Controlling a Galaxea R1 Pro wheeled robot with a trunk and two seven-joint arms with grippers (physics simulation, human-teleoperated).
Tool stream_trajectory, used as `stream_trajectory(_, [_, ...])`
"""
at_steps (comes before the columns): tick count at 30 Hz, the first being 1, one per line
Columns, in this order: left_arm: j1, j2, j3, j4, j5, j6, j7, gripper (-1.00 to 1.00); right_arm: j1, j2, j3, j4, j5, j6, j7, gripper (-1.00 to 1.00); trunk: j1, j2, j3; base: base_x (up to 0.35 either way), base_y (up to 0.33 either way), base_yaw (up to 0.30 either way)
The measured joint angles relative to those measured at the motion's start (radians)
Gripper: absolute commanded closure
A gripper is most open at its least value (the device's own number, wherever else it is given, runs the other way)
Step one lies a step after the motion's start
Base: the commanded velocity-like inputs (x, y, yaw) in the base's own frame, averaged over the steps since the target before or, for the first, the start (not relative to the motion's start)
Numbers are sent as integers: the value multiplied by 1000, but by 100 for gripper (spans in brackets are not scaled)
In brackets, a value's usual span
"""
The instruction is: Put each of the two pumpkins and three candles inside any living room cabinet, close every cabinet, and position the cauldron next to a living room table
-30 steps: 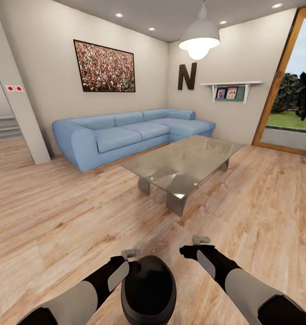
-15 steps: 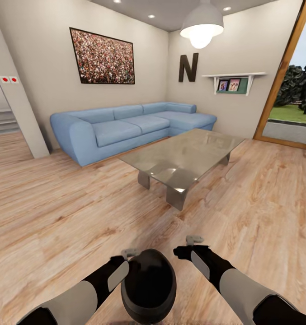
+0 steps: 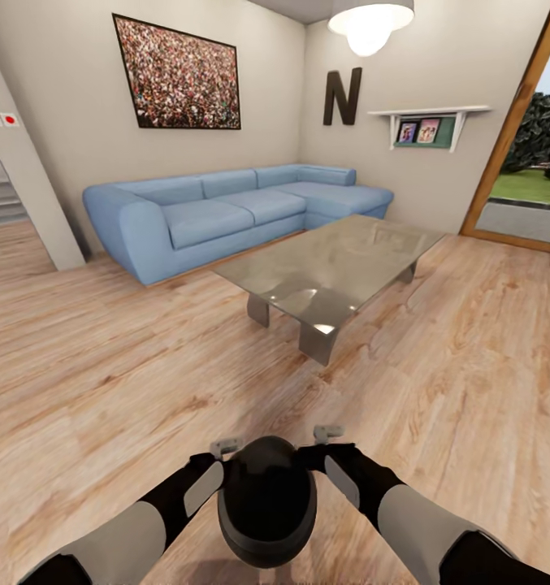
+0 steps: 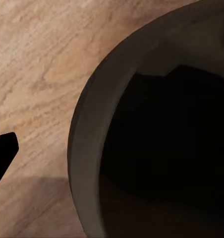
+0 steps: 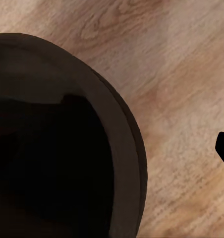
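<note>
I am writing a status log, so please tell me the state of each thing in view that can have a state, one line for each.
Cauldron: between both arms, above the wood floor, mouth open, inside too dark to tell contents.
Left pincer: at the cauldron's side; open or shut cannot be told.
Right pincer: at the cauldron's other side; cannot be told.
Table: standing, glass top bare, apart from the cauldron.
Ceiling lamp: lit.
</note>
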Motion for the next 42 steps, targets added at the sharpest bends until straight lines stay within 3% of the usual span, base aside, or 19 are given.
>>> stream_trajectory(3, [0,1,5,-1,0,0,-1,-100,0,4,10,0,1,1,0,-100,1,-1,-12,0,0,0])
stream_trajectory(10, [0,4,8,-1,-1,0,-3,-100,0,4,14,0,2,-1,0,-100,1,-1,-12,0,0,0])
stream_trajectory(19, [0,40,8,-8,-1,0,-3,-100,0,8,16,0,3,1,-4,-100,1,-1,-12,0,0,0])
stream_trajectory(20, [0,41,8,-10,-1,0,-4,-100,0,10,15,0,4,6,-5,-100,1,-1,-12,0,0,0])
stream_trajectory(21, [0,43,8,-13,-1,1,-4,-100,-2,30,12,0,4,71,-6,-100,1,-1,-12,0,0,0])
stream_trajectory(26, [0,43,8,-18,-1,2,-4,-100,-3,37,11,-1,6,120,-7,-100,1,-1,-12,0,0,0])
stream_trajectory(42, [0,42,6,-19,-1,6,-6,-100,-3,32,7,5,6,115,-4,-100,1,-1,-12,0,0,0])
